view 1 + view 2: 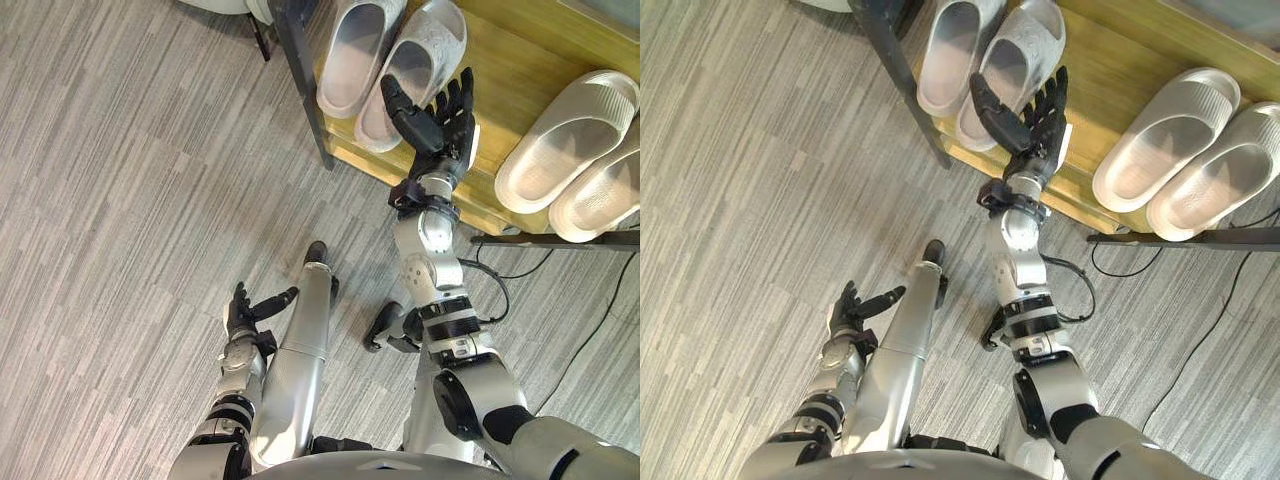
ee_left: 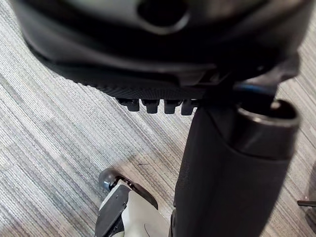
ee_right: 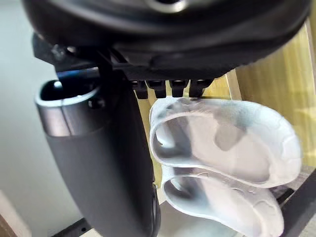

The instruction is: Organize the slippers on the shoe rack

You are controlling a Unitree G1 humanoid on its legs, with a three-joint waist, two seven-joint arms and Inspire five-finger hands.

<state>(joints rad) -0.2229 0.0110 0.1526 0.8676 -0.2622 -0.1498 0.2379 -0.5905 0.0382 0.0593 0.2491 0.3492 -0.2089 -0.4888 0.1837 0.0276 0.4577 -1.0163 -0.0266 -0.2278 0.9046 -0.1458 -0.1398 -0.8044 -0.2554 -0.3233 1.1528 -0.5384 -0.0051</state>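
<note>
Two pairs of slippers lie on the wooden shoe rack (image 1: 510,90), toes pointing away from me. A white pair (image 1: 352,50) lies at the shelf's left end, its two slippers side by side and touching. A cream pair (image 1: 565,140) lies well apart from it at the right end, also side by side. The rack's dark metal frame (image 1: 300,80) runs down beside the white pair.

My right hand (image 1: 438,125) is raised over the shelf's front edge, just right of the white pair. Its fingers are straight and spread, its thumb reaches across the heel of the nearer white slipper, and it grasps nothing. The thumb does not touch that slipper.

My left hand (image 1: 245,312) hangs low above the grey striped floor (image 1: 130,200), fingers relaxed and empty.
</note>
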